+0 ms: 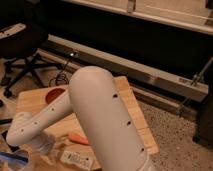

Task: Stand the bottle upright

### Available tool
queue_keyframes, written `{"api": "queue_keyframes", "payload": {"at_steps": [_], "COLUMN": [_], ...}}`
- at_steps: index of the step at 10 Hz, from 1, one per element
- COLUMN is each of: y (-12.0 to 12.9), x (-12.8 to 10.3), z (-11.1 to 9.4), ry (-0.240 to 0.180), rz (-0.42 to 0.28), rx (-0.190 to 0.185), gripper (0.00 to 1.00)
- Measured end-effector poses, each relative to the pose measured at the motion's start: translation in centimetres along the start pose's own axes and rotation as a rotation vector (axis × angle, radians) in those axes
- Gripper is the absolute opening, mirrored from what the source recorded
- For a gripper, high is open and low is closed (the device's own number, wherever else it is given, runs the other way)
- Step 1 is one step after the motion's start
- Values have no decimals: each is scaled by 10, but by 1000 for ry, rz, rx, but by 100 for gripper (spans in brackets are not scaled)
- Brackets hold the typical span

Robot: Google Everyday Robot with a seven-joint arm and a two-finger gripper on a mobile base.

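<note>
The bottle [76, 159] lies on its side at the near edge of the wooden tabletop [131, 107]. Its white label faces up, and its long axis runs roughly left to right across the view, dipping a little toward the right. My claw [44, 145] sits low at the lower left, at the end of my forearm [42, 119], just beside the bottle's left end and at about the same height above the tabletop. I cannot tell whether the claw is released or clenched, and I cannot tell whether it touches the bottle. So the bottle extends away from the claw to the right, nearly end-on to it. I cannot make out which end carries the cap. The orange carrot [79, 138] lies just beyond the bottle, almost parallel to it and close enough to crowd a grasp from that side. I judge the next move needs the claw across the bottle's short axis rather than along its length.
</note>
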Motion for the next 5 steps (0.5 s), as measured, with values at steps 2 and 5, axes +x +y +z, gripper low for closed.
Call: {"api": "queue_keyframes", "payload": {"at_steps": [2, 5], "y": [-2, -7], "x": [-1, -1], "z": [1, 0], "ry": [-4, -12], "rz": [-2, -4], "rx": [-3, -5], "gripper": [41, 15]}}
